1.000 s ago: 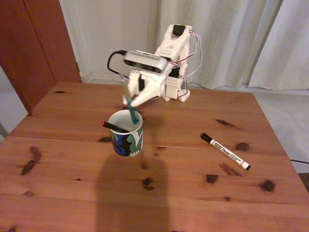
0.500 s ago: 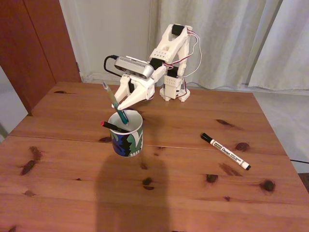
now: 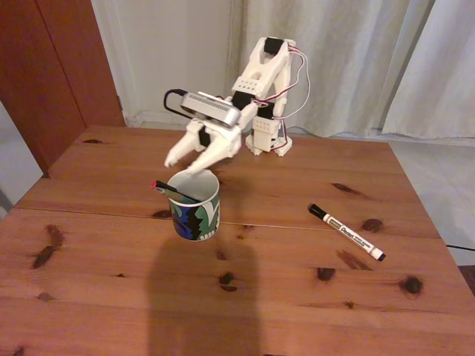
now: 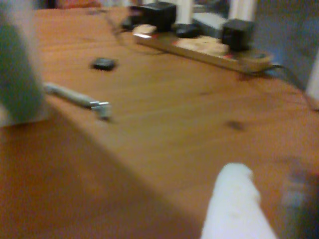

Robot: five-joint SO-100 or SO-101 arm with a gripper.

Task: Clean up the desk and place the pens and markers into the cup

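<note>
Hovering above the squat leaf-patterned ceramic cup (image 3: 195,205), the white two-finger gripper (image 3: 180,162) was seen spread open and empty. A thin black red-tipped pen (image 3: 172,192) leaned inside. Judged next: the white black-capped marker (image 3: 346,231), lying at four o'clock on the reddish-brown pine desk (image 3: 104,297), required reaching.

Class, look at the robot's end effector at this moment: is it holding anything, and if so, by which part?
Nothing is held. The end effector hangs open and empty above the cup; the white marker lies on the desk.
</note>
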